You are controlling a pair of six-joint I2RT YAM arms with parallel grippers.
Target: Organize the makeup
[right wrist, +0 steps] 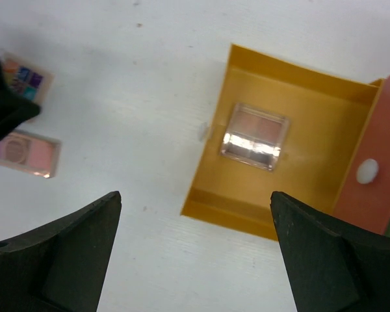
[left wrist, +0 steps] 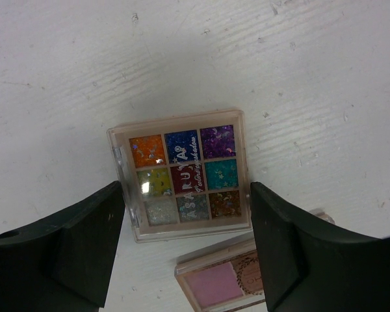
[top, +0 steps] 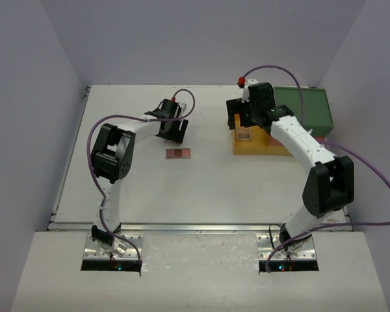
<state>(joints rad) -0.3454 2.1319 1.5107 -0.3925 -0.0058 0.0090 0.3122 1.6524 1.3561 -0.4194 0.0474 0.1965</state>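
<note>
A multicoloured glitter palette [left wrist: 180, 174] lies flat on the white table. My left gripper [left wrist: 185, 188] straddles it, and both black fingers press against its near side edges. A pink and brown palette [left wrist: 218, 283] lies just in front of it, also seen in the top view [top: 178, 153]. My right gripper [right wrist: 195, 195] hangs open and holds nothing, above the back left corner of a pulled-out yellow drawer [right wrist: 208, 214]. A third palette [right wrist: 255, 136] lies flat inside that drawer. From above, the left gripper [top: 172, 127] hides the multicoloured palette.
The green-topped box [top: 305, 107] stands at the back right with its yellow drawer [top: 253, 148] pulled out toward the table's middle. An orange drawer front [right wrist: 370, 169] with a white knob sits beside the yellow one. Grey walls surround the table.
</note>
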